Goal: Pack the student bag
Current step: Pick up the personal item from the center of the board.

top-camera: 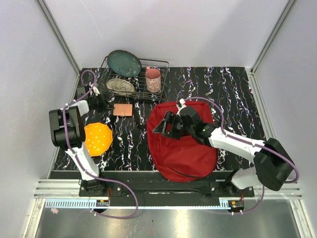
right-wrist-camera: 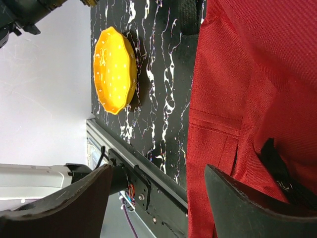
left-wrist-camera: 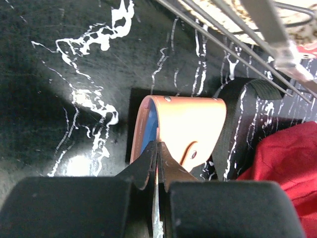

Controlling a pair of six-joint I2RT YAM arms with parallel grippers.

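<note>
Marbled black tabletop (top-camera: pixel 233 94) inside a white-walled booth, that's the stage we're looking at. The student bag (top-camera: pixel 185 148) lies flat on it, right of centre and toward the front edge, with one black strap (left-wrist-camera: pixel 237 109) trailing out toward the rack. We reckon it's laid flat so stuff can be fed in from above. The left arm (top-camera: pixel 69 129) reaches over to a tan leather case (left-wrist-camera: pixel 193 124) that sits just beside the bag, in front of the dish rack (top-camera: pixel 140 83). The left jaws are pinched fully shut on the case's near edge, right where the tan cover meets its blue lining. To us that looks like the grab for the first thing going into the bag. The right arm (top-camera: pixel 233 141) hangs over the bag's left part with the right jaws spread wide and nothing between them. Our guess is they're parked there to hold or open the bag, though we can't make out any open zip from these views. Head count: one bag, one tan case and one yellow dish (top-camera: pixel 97 139) off to the left, which nobody's touching. One wire rack at the back holds two plates and one pink mug (top-camera: pixel 153 79), the dark green plate (top-camera: pixel 125 63) propped upright and the patterned plate (top-camera: pixel 120 85) propped at a tilt too. Two arms, two sets of jaws.
</note>
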